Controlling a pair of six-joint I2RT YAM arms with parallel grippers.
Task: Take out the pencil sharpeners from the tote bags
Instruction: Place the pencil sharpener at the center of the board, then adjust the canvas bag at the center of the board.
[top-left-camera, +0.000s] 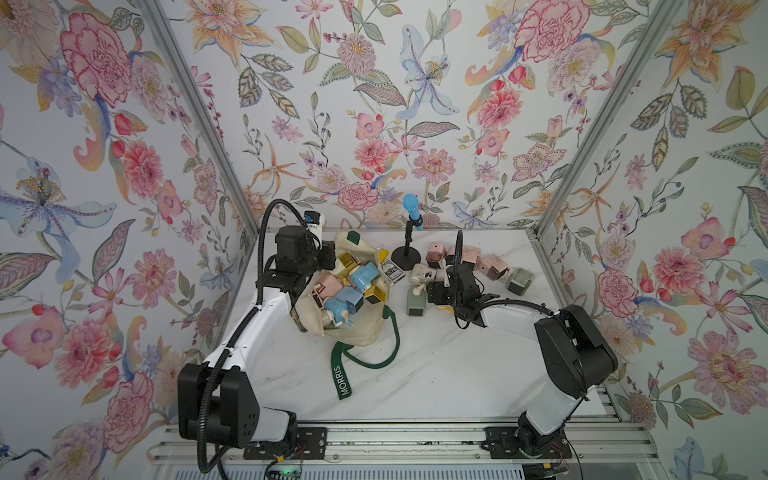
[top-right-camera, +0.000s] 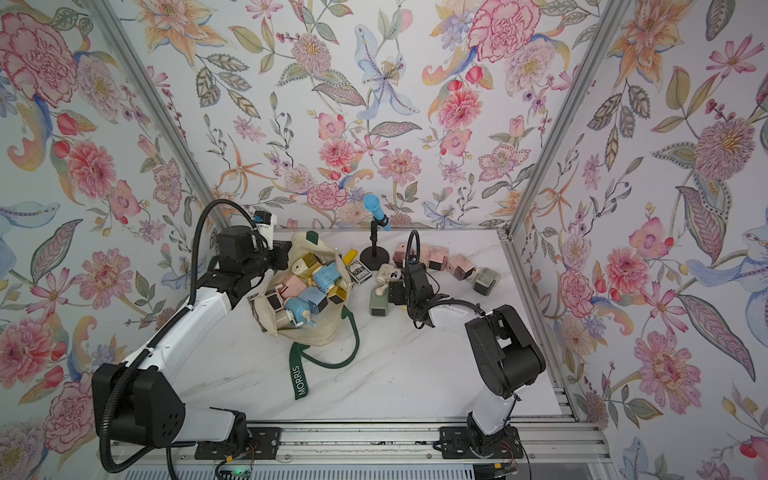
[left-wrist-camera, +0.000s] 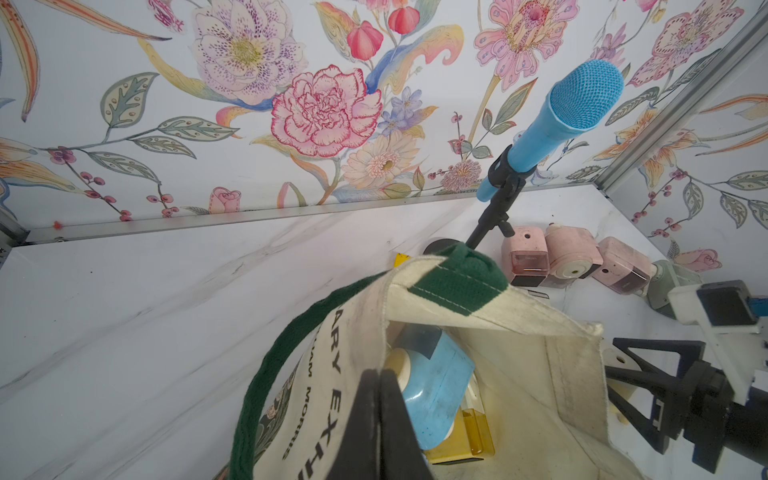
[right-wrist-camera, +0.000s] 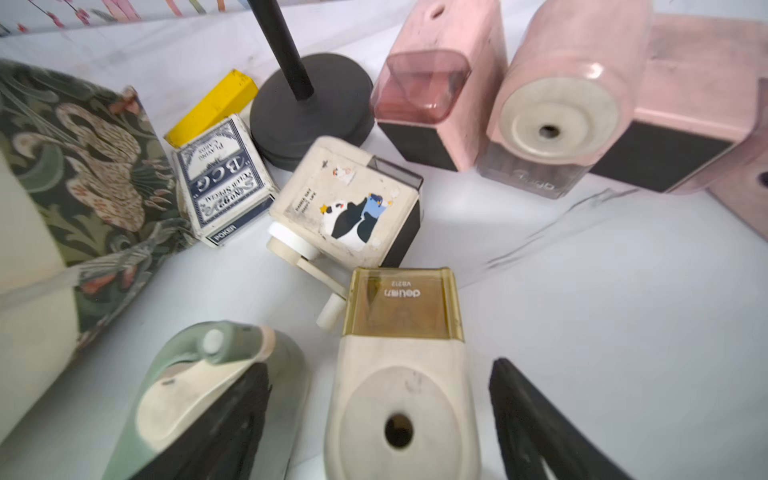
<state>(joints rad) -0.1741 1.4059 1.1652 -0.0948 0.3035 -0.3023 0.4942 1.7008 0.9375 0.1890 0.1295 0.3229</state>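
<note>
The cream tote bag (top-left-camera: 361, 328) lies open on the table, with several pencil sharpeners (top-left-camera: 365, 276) in blue, pink and yellow inside. My left gripper (left-wrist-camera: 380, 374) is shut on the bag's far rim and holds it up; a blue sharpener (left-wrist-camera: 436, 382) sits just inside. Right of the bag, several sharpeners (top-left-camera: 469, 255) stand on the table, mostly pink. My right gripper (right-wrist-camera: 382, 415) is open around a cream sharpener with an amber drawer (right-wrist-camera: 401, 374), its fingers clear of it. A sage green sharpener (right-wrist-camera: 199, 386) lies beside one finger.
A blue microphone (top-left-camera: 411, 212) on a black round-based stand (right-wrist-camera: 309, 108) rises behind the sharpeners. A playing-card box (right-wrist-camera: 222, 183) and a yellow bar (right-wrist-camera: 216, 104) lie between the bag and the stand. The green "MORRIS" strap (top-left-camera: 345, 382) trails toward the front.
</note>
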